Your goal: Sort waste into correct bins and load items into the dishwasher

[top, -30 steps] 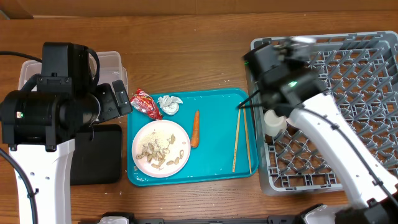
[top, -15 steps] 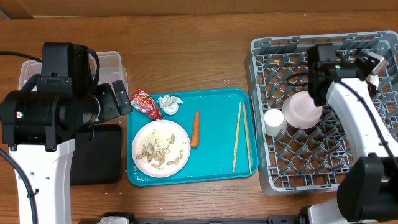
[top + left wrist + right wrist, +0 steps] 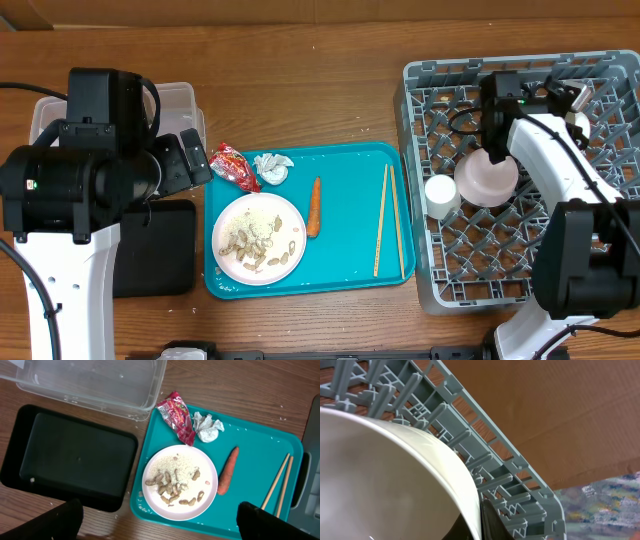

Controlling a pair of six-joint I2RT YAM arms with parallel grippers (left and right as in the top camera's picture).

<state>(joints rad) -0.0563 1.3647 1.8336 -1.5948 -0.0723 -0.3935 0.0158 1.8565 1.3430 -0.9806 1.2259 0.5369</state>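
Note:
My right gripper is shut on the rim of a white bowl and holds it low in the grey dish rack, away from a small white cup. In the right wrist view the bowl's rim sits between the fingers. A white plate with beige scraps, a carrot, chopsticks, a tissue and a red wrapper lie on or at the teal tray. My left gripper is open and empty above the left side of the table.
A clear tub and a black tray sit left of the teal tray, partly under my left arm. Both show in the left wrist view, the tub above the black tray. Bare wooden table lies behind the teal tray.
My right arm has swung right, from the rack's left edge to over the rack, and the bowl now is held at the rack's right side, away from the cup. The left arm has not moved.

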